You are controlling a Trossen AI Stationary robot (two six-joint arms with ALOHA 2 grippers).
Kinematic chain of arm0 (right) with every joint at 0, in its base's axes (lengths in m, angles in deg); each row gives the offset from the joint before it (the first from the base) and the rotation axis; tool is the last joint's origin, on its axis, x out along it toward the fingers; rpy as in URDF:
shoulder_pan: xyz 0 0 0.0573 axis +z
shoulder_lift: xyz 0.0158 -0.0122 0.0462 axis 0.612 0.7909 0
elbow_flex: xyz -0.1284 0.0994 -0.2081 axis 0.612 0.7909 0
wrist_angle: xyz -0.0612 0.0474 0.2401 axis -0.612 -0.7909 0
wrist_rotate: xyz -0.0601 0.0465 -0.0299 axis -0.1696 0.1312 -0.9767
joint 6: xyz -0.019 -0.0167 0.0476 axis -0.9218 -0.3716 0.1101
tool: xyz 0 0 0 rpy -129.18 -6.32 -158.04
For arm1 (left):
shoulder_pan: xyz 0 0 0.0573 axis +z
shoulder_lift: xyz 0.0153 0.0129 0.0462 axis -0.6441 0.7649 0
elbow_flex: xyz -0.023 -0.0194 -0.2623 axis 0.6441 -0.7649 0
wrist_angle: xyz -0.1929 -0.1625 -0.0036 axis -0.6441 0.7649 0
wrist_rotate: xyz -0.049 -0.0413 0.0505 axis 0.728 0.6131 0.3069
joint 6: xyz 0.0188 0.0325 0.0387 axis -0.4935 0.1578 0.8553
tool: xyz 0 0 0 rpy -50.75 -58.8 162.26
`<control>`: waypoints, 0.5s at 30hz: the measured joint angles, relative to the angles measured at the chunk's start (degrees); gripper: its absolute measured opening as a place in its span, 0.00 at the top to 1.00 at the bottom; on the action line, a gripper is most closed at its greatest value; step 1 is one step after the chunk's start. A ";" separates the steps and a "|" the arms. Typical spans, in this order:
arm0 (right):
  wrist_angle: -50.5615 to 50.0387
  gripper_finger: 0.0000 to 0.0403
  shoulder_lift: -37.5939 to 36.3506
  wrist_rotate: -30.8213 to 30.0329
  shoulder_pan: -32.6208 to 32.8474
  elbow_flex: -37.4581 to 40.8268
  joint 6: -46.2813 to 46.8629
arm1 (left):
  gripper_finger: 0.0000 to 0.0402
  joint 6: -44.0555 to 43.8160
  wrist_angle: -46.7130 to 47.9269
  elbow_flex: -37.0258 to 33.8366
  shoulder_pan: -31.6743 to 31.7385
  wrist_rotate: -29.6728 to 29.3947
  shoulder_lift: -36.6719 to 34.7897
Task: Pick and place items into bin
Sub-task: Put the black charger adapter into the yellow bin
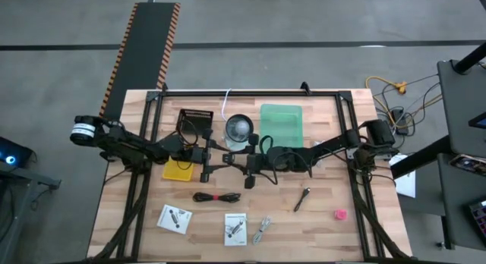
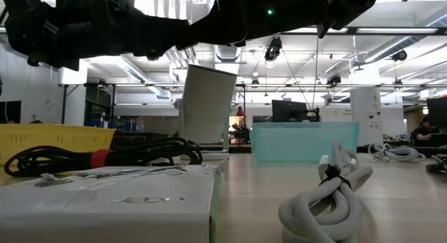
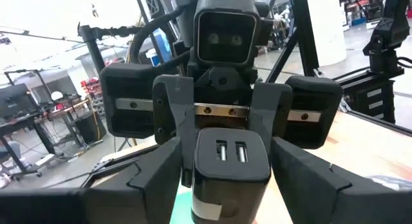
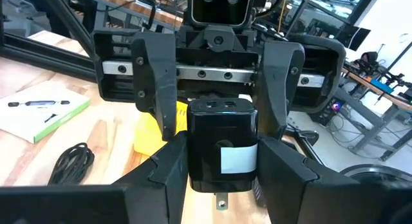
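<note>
Above mid counter (image 1: 380, 218), black cube (image 4: 222, 147) is pinched in right end effector (image 4: 222, 188); left end effector (image 3: 232, 192) flanks it, grip unclear. Prob. rigid, light, slick plastic; hold by flat sides.

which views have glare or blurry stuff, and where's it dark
Low view: ceiling lights blow out white, the arms overhead are near-black silhouettes, and the nearest white printed card box and coiled grey cable are soft. Left wrist view: bright washed-out background upper left. High view: evenly lit light wooden table, no strong shadows.
</note>
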State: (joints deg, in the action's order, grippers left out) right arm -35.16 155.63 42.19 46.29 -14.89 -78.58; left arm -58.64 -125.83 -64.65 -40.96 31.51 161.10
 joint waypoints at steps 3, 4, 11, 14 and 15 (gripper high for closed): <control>-0.13 0.65 -0.01 0.00 0.00 0.01 -0.19 | 0.55 -0.09 -0.48 0.04 0.00 -0.07 0.28; -0.11 0.65 0.00 -0.09 0.00 0.02 0.00 | 0.58 0.05 -0.28 0.04 0.01 -0.08 0.10; -0.04 0.65 -0.04 0.02 0.00 0.04 0.76 | 0.67 0.51 -0.33 0.07 0.00 -0.11 -0.02; -0.04 0.65 -0.04 0.04 0.00 0.04 1.15 | 0.67 0.17 -0.26 0.07 0.00 -0.13 -0.06; -0.04 0.65 -0.04 0.07 0.00 0.04 1.40 | 0.67 0.09 -0.26 0.07 0.00 -0.13 -0.09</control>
State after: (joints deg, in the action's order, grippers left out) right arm -35.20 155.58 42.27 46.29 -14.85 -77.18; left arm -58.55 -126.09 -64.59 -40.96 31.38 161.02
